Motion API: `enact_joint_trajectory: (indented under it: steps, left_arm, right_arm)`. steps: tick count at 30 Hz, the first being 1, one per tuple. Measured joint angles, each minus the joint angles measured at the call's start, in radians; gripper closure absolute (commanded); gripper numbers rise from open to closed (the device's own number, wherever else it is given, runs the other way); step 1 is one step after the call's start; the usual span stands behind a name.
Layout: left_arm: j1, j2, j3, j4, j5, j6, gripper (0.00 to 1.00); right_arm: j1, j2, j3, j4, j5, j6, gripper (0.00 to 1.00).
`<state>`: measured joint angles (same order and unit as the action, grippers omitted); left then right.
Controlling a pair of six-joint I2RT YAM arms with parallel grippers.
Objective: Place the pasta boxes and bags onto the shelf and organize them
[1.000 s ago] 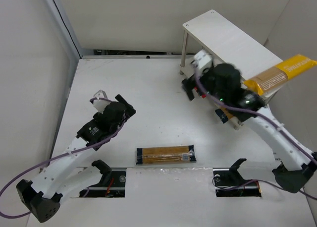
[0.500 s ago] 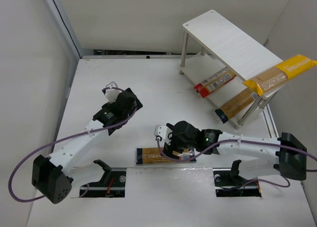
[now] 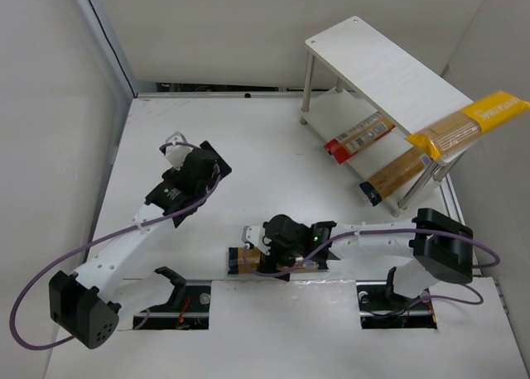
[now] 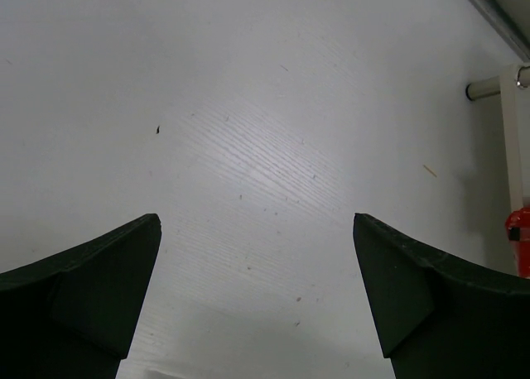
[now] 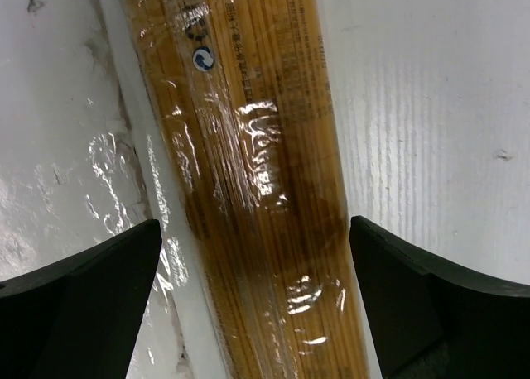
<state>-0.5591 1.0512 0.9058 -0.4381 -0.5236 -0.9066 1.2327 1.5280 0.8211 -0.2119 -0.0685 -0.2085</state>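
Observation:
A spaghetti pack with dark navy ends [image 3: 308, 261] lies flat on the table near the front edge. My right gripper [image 3: 267, 251] is open right above its left half. In the right wrist view the fingers [image 5: 91, 288] straddle the golden pack [image 5: 257, 189] without closing; gripper [image 5: 254, 223]. On the shelf [image 3: 373, 60], a yellow pack [image 3: 476, 118] overhangs the top board's right end. A red-ended pack [image 3: 358, 136] and a navy-ended pack [image 3: 397, 174] lie on the lower board. My left gripper [image 3: 178, 150] is open and empty over bare table; it also shows in its wrist view [image 4: 257, 219].
A shelf leg [image 4: 490, 88] and a red pack end [image 4: 518, 227] show at the right edge of the left wrist view. Walls stand close on the left and behind. Two cut-outs [image 3: 184, 303] lie in the front strip by the arm bases.
My right arm swung from the shelf down to the table pack and now straddles its left half. My left gripper shifted slightly up and then back left.

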Motion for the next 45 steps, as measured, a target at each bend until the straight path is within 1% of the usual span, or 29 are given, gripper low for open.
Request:
enact_joint_trajectory:
  steps: [4, 7, 9, 10, 11, 12, 13, 14, 17, 19, 23, 25, 27, 31, 34, 37, 40, 42, 45]
  left_arm:
    - [0.001, -0.045, -0.028, 0.003, 0.000, -0.001, 0.00]
    - [0.001, -0.062, -0.055, 0.001, 0.000, -0.001, 0.00]
    - [0.001, -0.070, -0.070, -0.001, -0.001, -0.001, 0.00]
    - [0.001, -0.073, -0.074, 0.000, -0.001, -0.002, 0.00]
    - [0.001, -0.077, -0.077, 0.000, -0.001, -0.003, 0.00]
    - [0.001, -0.080, -0.079, 0.000, -0.001, -0.004, 0.00]
    - [0.001, -0.085, -0.080, 0.001, -0.001, -0.005, 0.00]
    - [0.001, -0.089, -0.080, 0.001, -0.001, -0.005, 0.00]
    - [0.001, -0.102, -0.080, 0.002, -0.001, -0.006, 0.00]
    - [0.001, -0.108, -0.080, 0.001, -0.001, -0.009, 0.00]
    - [0.001, -0.121, -0.084, 0.002, -0.002, -0.016, 0.00]
    - [0.001, -0.135, -0.095, 0.004, -0.001, -0.019, 0.00]
    - [0.001, -0.149, -0.106, 0.003, 0.000, -0.021, 0.00]
    - [0.001, -0.173, -0.117, 0.000, 0.001, -0.022, 0.00]
    - [0.001, -0.184, -0.119, 0.002, 0.003, -0.023, 0.00]
    - [0.001, -0.185, -0.121, 0.005, 0.012, -0.024, 0.00]
    - [0.001, -0.184, -0.121, 0.021, 0.026, -0.023, 0.00]
    - [0.001, -0.183, -0.121, 0.034, 0.033, -0.021, 0.00]
    - [0.001, -0.174, -0.121, 0.052, 0.043, -0.018, 0.00]
  right_arm:
    - [0.001, 0.046, 0.014, 0.009, -0.027, 0.038, 0.00]
    - [0.000, 0.105, 0.042, 0.013, -0.009, 0.067, 0.00]
    - [0.000, 0.137, 0.077, 0.012, 0.011, 0.090, 0.12]
    - [0.000, 0.152, 0.097, 0.002, 0.028, 0.104, 0.24]
    - [0.001, 0.166, 0.118, -0.013, 0.050, 0.120, 0.74]
    - [0.002, 0.178, 0.135, -0.024, 0.075, 0.140, 0.86]
    - [0.005, 0.180, 0.158, -0.044, 0.105, 0.156, 0.95]
    - [0.009, 0.172, 0.180, -0.060, 0.151, 0.199, 0.99]
    - [0.012, 0.180, 0.206, -0.067, 0.258, 0.262, 1.00]
    - [0.012, 0.178, 0.212, -0.110, 0.338, 0.285, 1.00]
    - [0.005, 0.150, 0.264, -0.278, 0.514, 0.346, 1.00]
    - [-0.014, 0.119, 0.325, -0.364, 0.594, 0.369, 1.00]
    - [-0.061, 0.069, 0.412, -0.415, 0.660, 0.393, 1.00]
    - [-0.231, -0.058, 0.615, -0.402, 0.761, 0.423, 1.00]
    - [-0.396, -0.149, 0.749, -0.359, 0.825, 0.421, 1.00]
    - [-0.557, -0.193, 0.879, -0.341, 0.899, 0.415, 1.00]
    - [-0.699, -0.176, 1.014, -0.366, 0.946, 0.433, 1.00]
    - [-0.791, -0.127, 1.122, -0.407, 0.955, 0.469, 1.00]
    - [-0.893, -0.047, 1.224, -0.443, 0.954, 0.532, 1.00]
